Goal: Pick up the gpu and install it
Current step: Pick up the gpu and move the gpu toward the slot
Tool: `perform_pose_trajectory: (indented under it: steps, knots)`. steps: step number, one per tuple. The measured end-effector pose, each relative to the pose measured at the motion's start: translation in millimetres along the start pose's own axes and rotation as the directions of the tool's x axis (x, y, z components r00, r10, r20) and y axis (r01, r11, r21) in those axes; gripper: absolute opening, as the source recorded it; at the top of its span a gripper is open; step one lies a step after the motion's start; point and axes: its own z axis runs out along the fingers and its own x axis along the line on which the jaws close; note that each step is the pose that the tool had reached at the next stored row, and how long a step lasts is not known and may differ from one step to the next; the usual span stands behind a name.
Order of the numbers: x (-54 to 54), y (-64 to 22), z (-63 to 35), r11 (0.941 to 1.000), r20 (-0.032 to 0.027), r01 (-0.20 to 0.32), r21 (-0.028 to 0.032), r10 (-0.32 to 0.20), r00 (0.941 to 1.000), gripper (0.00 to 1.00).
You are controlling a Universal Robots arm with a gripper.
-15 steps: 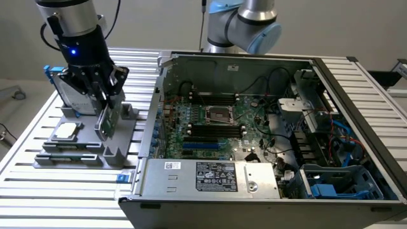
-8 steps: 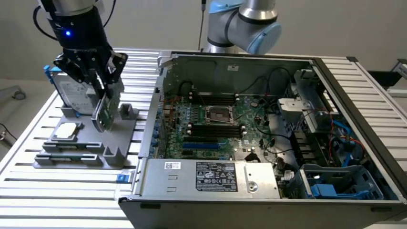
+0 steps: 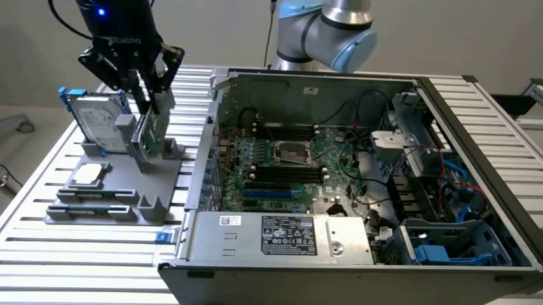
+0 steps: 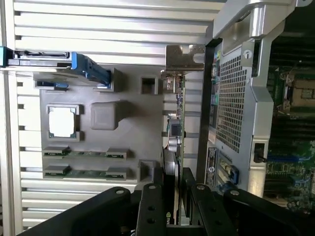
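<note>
Over gray holder [image 3: 102,210] on surface [image 3: 34,184], claw [image 3: 152,108] clenched on upright gpu [image 3: 152,136]; you pull straight up, keep card vertical, clear of hard drive [image 3: 98,124] beside.

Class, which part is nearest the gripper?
The gpu, the upright green card: the gripper is right at its top edge, while the blue-framed hard drive, chip and memory strips sit farther off.

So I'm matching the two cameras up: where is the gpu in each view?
Exterior view: the gpu hangs upright from the gripper, out of the grey holder, on the exterior view's left of the computer case.
Wrist view: the gpu is edge-on between the holder and the case.
Shared landmark: the blue-framed hard drive, standing in the holder.
</note>
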Motion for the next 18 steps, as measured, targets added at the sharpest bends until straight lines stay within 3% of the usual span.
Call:
perform_pose_trajectory:
  steps: [7,12,15,18]
  knots:
    - [-32.3,-1.8,-31.1,1.0000,-0.0048,0.000,-0.0003,0.000,1.0000,0.26]
    - [-55.6,-3.3,-51.8,1.0000,-0.0123,0.000,-0.0004,0.000,0.9999,0.26]
    - [-69.1,-3.8,-53.7,1.0000,-0.0194,0.000,-0.0006,0.000,0.9998,0.26]
    - [-83.0,-4.3,-53.1,1.0000,-0.0208,0.001,-0.0005,-0.001,0.9998,0.26]
